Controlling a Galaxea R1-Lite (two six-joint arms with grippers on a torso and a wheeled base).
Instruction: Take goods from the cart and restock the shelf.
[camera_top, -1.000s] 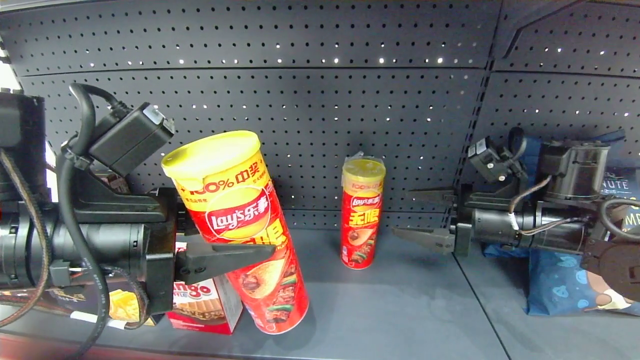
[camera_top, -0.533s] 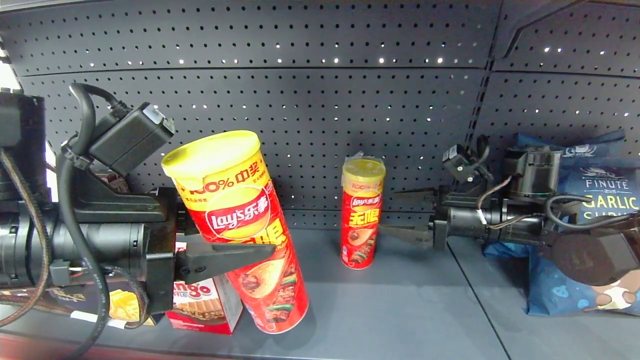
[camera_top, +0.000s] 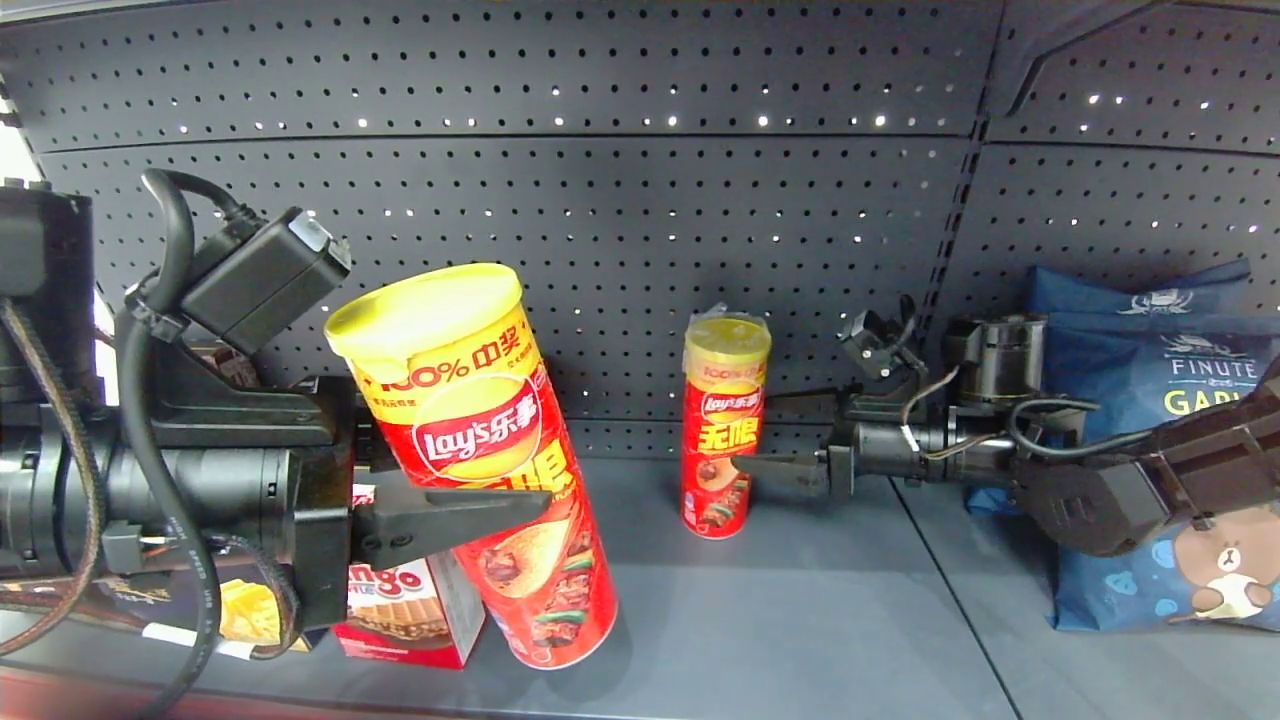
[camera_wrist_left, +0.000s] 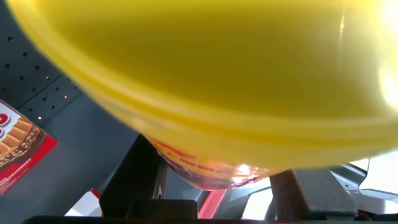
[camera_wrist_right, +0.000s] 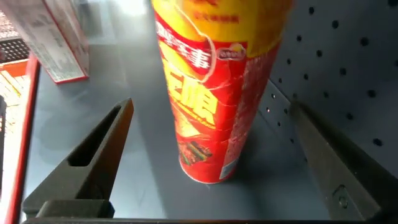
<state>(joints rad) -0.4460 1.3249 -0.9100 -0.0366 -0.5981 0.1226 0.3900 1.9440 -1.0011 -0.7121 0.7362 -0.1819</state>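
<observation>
Nearest me, at 8 o'clock, my left gripper hasn't budged. It stays clamped on the large can, which has its lid tipped toward 9 o'clock and its base low on the shelf beside the wafer box.

Farther back, the right gripper has slid in from the blue bags at 3 o'clock. Its fingers now stand apart on either side of the small can, which is upright at 12 o'clock by the back wall. I read that as lining up a grasp or a nudge to make room.

I can't tell whether the large can's base actually touches the shelf. Its lid blocks my left wrist camera, and the can hides one left finger.
</observation>
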